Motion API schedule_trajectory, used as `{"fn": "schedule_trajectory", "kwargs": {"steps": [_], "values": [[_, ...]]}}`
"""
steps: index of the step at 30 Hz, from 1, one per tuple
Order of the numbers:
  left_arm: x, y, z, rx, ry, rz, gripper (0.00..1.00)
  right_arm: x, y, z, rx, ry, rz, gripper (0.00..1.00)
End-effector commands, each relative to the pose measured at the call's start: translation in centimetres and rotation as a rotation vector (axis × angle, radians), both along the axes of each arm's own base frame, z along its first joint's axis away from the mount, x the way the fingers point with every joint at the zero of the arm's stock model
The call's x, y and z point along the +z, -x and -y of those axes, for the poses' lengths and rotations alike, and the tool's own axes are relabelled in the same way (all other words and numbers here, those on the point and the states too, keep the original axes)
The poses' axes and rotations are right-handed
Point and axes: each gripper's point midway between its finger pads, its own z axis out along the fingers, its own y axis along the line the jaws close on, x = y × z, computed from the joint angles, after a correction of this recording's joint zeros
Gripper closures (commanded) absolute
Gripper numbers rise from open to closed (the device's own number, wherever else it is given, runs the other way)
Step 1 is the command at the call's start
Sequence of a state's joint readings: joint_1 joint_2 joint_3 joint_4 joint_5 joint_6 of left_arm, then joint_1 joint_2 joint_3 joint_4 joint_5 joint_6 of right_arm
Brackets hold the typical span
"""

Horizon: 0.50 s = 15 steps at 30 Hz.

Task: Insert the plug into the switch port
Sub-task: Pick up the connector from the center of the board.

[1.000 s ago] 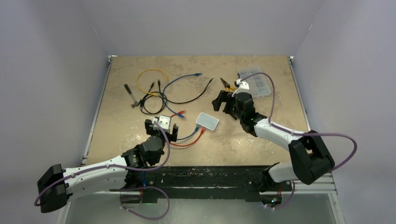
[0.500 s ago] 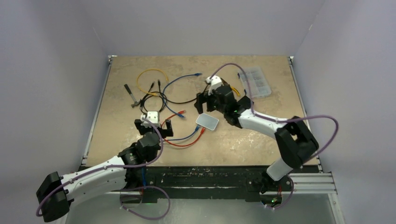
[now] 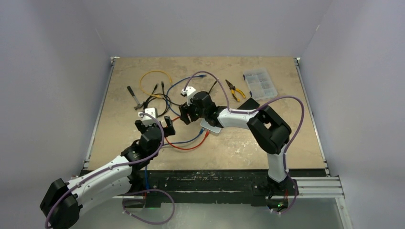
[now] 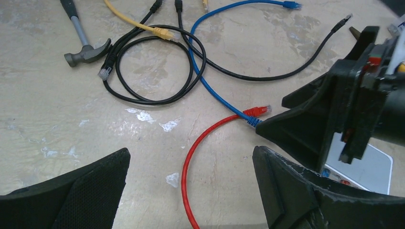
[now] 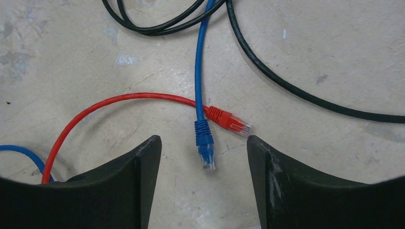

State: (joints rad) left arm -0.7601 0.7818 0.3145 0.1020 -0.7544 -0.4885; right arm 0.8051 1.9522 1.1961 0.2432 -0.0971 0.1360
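Blue plug (image 5: 204, 136) sits btw R gripper (image 5: 203, 149) jaws, spread; centre on boot, avoid red plug (image 5: 229, 121); L gripper (image 4: 191, 151) jaws spread, empty.

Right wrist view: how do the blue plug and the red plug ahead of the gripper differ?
The blue plug points toward the camera; the red plug slants to the picture's right. The blue plug lies midway between the right gripper's fingers; the red plug sits farther off, toward one side. The blue cable crosses over the red cable behind them. Both lie loose on the table, unplugged.
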Motion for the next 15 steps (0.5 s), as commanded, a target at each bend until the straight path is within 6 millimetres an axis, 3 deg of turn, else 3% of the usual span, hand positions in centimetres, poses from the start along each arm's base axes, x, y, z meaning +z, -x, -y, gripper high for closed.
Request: {"fn": "schedule_trajectory", "kwargs": {"steps": [1,7,12,15], "values": [[2.2,-0.4,0.0,0.024,0.084,0.045,0.01,0.1,-0.4,-1.3,0.033,0.02,0.018,0.35],[2.1,-0.2,-0.3,0.035,0.083,0.046,0.01,-2.5,0.8,-1.4,0.065,0.07,-0.031,0.47],[1.8,-0.2,-0.4,0.039,0.076,0.044,0.01,-3.5,1.6,-1.4,0.078,0.09,-0.046,0.56],[1.5,-0.2,-0.6,0.042,0.064,0.038,0.01,-3.3,1.6,-1.0,0.064,0.091,-0.033,0.74]]}}
